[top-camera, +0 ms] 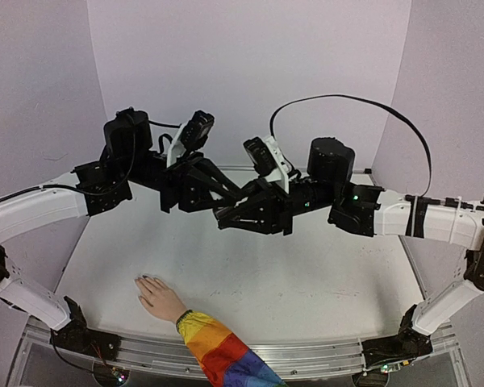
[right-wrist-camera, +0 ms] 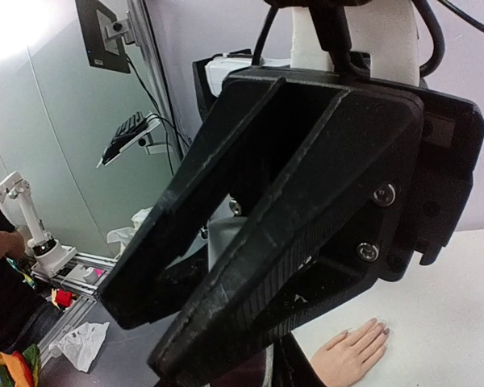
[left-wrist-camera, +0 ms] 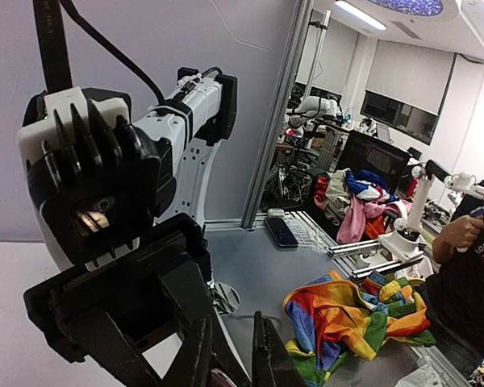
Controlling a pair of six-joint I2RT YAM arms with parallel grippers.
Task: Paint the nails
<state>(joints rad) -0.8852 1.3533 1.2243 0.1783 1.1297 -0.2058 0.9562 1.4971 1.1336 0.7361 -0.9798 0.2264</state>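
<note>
The pale beige hand [top-camera: 159,297] lies palm down on the white table [top-camera: 306,282] at the near left, in a rainbow-striped sleeve [top-camera: 219,351]. Its nails [top-camera: 143,280] point to the far left. The hand also shows in the right wrist view [right-wrist-camera: 351,355], nails [right-wrist-camera: 379,326] pale. My two grippers meet tip to tip in mid-air above the table's middle. My left gripper [top-camera: 226,198] [left-wrist-camera: 230,355] has its fingers close together on a small dark maroon thing [left-wrist-camera: 218,379], seemingly the bottle. My right gripper [top-camera: 227,219] faces it; its tips are hidden.
Purple walls enclose the table at back and sides. Both arms span the middle of the scene at mid height. A metal rail [top-camera: 323,355] runs along the near edge. A rainbow cloth [left-wrist-camera: 355,322] lies outside the cell.
</note>
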